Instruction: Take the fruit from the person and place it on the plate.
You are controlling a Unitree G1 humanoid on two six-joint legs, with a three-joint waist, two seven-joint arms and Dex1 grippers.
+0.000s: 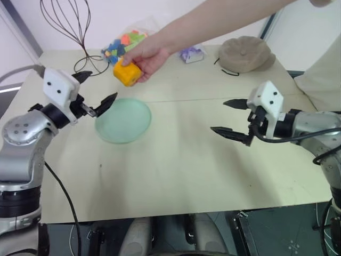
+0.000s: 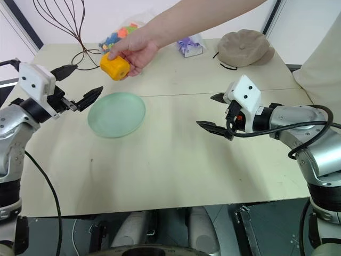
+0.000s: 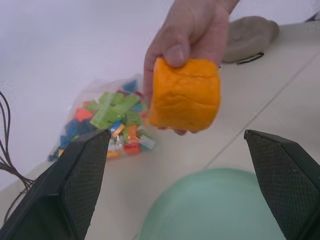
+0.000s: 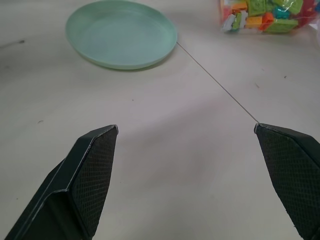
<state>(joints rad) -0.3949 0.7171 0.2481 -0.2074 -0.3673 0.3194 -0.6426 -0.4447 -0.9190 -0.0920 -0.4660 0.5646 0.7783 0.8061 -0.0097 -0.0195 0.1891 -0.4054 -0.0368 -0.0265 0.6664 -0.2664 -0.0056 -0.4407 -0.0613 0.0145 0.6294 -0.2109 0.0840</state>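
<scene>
Fruit: orange, blocky, likely light and slightly soft, pinched in person's hand just ahead of wide-open left gripper; take by free flat sides

A robot test lab, likely: a plain beige board tabletop against bare white walls, with a clear bag of multicoloured plastic bricks upper left and loose black cables lower left.
</scene>
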